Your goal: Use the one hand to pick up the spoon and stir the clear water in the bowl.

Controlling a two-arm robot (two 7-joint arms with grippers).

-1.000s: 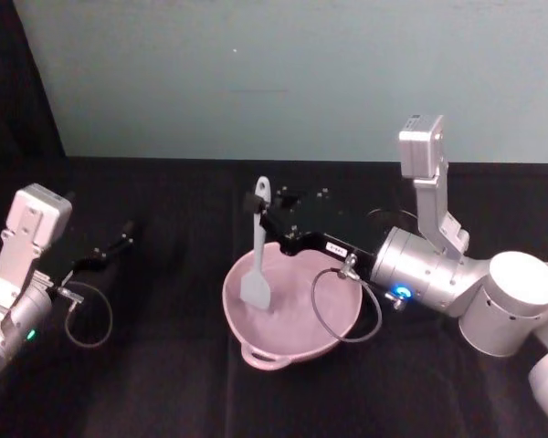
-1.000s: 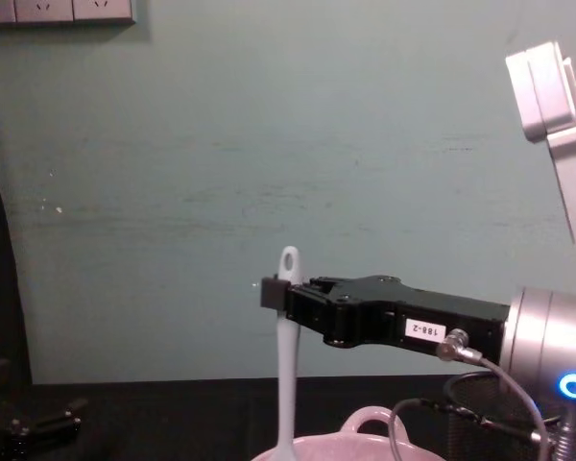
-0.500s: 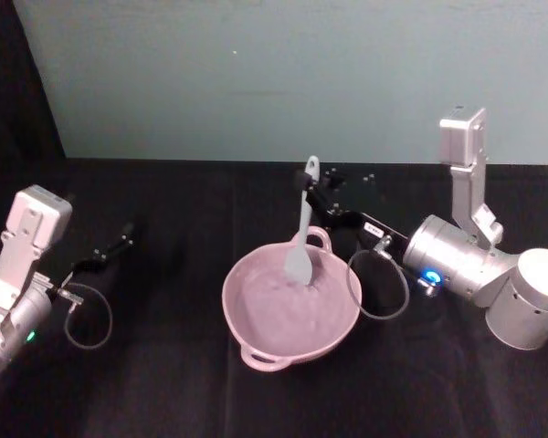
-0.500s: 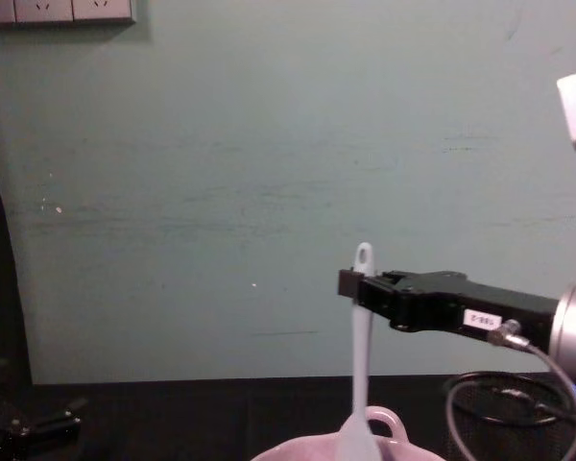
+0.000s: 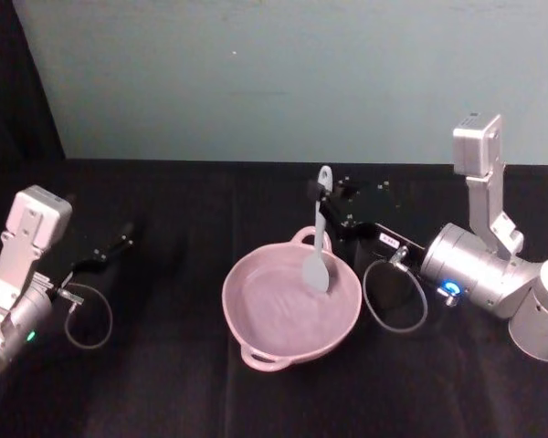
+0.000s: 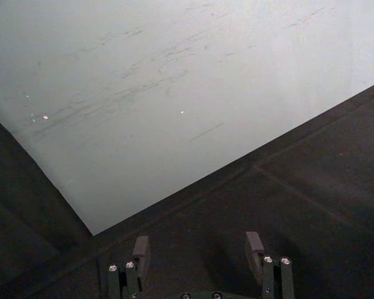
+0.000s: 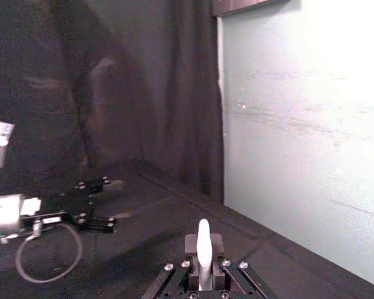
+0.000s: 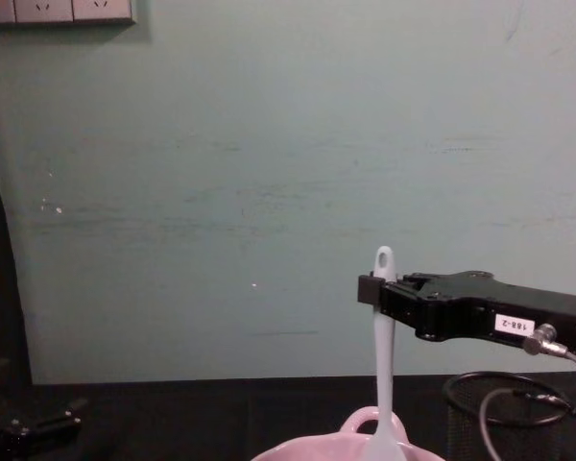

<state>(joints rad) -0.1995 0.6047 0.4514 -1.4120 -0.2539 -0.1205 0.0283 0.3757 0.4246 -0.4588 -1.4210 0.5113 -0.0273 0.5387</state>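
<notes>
- Gripping the spoon [image 5: 320, 235] high on its handle, my right gripper [image 5: 321, 193] has its fingers clamped on it just under the oval hole.
- Long axis of the spoon runs almost straight up and down: hole end on top, broad blade pointing down into the bowl [image 5: 228, 306].
- Chest view confirms it, the handle reads as upright.
- Blade sits in the bowl's far right part, near the looped handle [image 5: 302, 235] on the far rim; I cannot tell whether it touches the water.
- Bowl stands mid-table on the black table [image 5: 164, 383], right in front of me.
- My right arm reaches in from the right, gripper level, above the bowl's far rim.
- A black wire-mesh cup [image 8: 470, 423] stands below that gripper.
- My left gripper [image 5: 119, 245] is parked low over the table, well off to the left, fingers spread and holding nothing.
</notes>
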